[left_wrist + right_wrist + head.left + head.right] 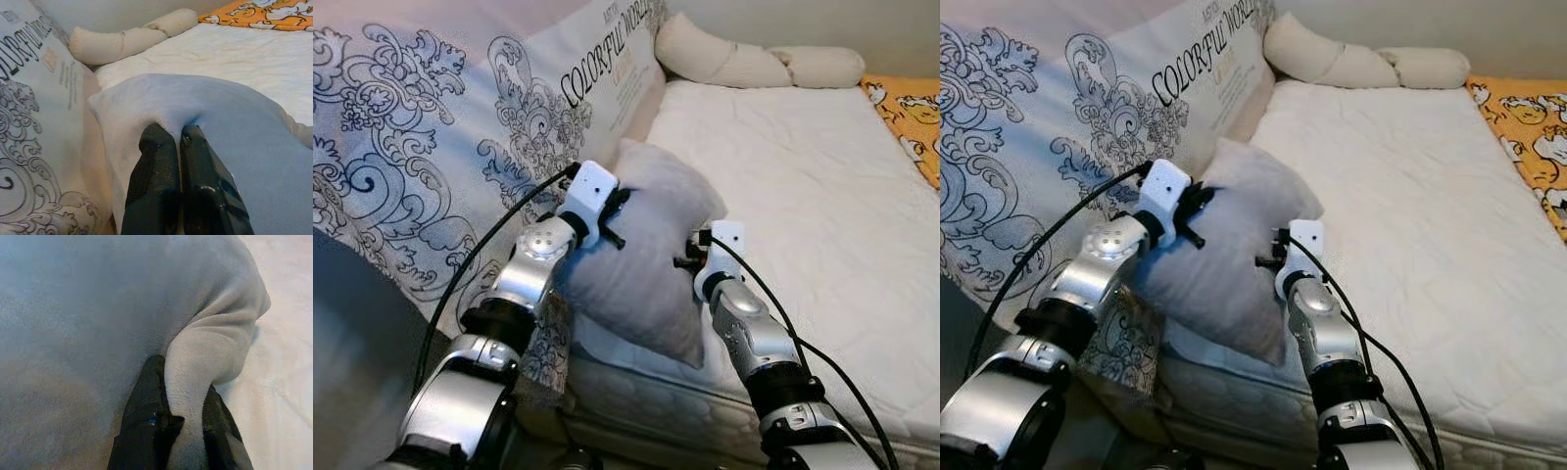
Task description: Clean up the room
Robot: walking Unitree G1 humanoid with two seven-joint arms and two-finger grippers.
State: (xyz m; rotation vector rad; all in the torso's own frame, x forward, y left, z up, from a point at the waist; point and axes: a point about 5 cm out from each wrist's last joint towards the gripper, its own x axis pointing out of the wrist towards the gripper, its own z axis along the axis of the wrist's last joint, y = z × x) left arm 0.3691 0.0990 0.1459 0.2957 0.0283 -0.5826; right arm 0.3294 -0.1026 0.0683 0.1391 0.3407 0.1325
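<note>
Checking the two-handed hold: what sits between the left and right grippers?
The soft grey pillow, pinched by left gripper and right gripper, seen from the head.

A white quilted mattress [803, 186] takes up most of the scene and serves as the landmark. Along its left side leans a large patterned cushion panel [421, 147], white with dark scrollwork and the printed word "COLORFUL" near its upper end. At the far end of the mattress, against the pale wall [822, 20], lies a long cream bolster [754, 64], pinched in the middle so that it reads as two rounded lumps. On the far right edge of the mattress sits an orange blanket [911, 117] printed with white cartoon figures.
</note>
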